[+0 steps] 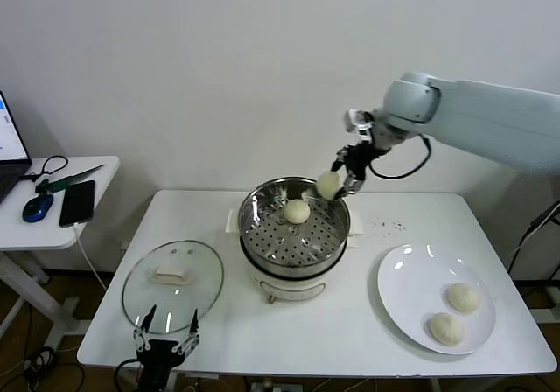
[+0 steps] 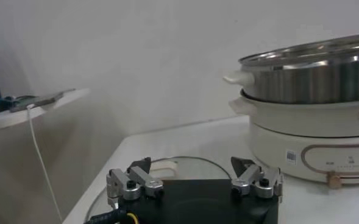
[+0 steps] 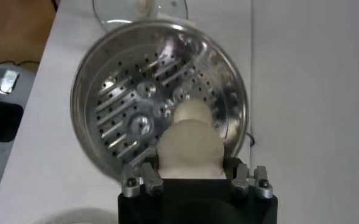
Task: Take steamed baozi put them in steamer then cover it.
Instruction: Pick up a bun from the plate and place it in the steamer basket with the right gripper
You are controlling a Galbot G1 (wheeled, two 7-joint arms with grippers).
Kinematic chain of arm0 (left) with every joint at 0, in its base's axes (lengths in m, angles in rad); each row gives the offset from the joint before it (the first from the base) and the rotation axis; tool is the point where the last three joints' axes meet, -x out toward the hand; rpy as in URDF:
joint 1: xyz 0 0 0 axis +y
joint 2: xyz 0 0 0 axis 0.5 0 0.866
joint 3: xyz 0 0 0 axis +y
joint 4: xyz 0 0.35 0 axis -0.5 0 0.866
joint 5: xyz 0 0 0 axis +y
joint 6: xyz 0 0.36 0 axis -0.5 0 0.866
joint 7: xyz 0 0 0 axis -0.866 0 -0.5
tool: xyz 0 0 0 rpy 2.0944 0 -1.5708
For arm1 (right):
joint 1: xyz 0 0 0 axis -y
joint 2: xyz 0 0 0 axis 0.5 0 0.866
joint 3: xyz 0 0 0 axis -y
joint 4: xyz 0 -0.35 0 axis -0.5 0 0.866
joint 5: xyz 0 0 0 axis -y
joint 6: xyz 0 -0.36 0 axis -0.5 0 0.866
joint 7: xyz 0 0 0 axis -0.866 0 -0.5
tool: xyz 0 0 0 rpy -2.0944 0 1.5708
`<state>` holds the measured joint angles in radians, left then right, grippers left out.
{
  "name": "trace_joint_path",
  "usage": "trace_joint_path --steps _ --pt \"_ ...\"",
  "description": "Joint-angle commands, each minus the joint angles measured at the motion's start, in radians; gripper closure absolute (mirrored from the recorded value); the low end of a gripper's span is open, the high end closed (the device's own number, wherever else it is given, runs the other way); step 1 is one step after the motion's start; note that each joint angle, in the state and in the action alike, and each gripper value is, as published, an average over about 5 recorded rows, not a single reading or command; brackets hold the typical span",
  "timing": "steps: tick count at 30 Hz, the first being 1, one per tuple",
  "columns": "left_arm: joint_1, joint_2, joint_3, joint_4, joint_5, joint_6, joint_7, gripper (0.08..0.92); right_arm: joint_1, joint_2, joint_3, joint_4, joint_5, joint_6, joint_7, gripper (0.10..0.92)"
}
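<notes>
Baozi (image 1: pixel 328 183), smooth cream dome, gripped in right tool (image 1: pixel 337 185) over steamer (image 1: pixel 294 261); left tool (image 1: pixel 166 329) wide

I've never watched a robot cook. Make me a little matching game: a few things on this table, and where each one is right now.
Things:
1. glass lid
2. bun held in the right tool
3. bun lying alone
4. two buns

Places:
a. on the white plate
b. on the steamer tray
c. flat on the table, left of the steamer
d. in the air over the steamer's far rim

Pairs: 1-c, 2-d, 3-b, 4-a
</notes>
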<state>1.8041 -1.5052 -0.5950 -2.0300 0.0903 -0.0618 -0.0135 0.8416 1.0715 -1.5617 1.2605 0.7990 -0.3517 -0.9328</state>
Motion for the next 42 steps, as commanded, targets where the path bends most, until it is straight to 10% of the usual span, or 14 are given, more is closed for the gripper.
trace_joint_path --steps 1,27,42 --pt "0.015 0.011 -0.012 -0.015 -0.005 0.003 0.01 0.177 -0.075 0.247 -0.006 -0.082 0.036 -0.017 0.036 0.347" --pt "0.022 0.007 -0.02 0.006 -0.016 -0.006 0.001 0.177 -0.246 0.352 -0.044 -0.246 -0.033 0.001 0.043 0.344" --pt "0.022 0.005 -0.016 0.004 -0.015 -0.003 -0.002 0.177 -0.163 0.219 -0.005 -0.138 -0.046 0.011 0.001 0.203"
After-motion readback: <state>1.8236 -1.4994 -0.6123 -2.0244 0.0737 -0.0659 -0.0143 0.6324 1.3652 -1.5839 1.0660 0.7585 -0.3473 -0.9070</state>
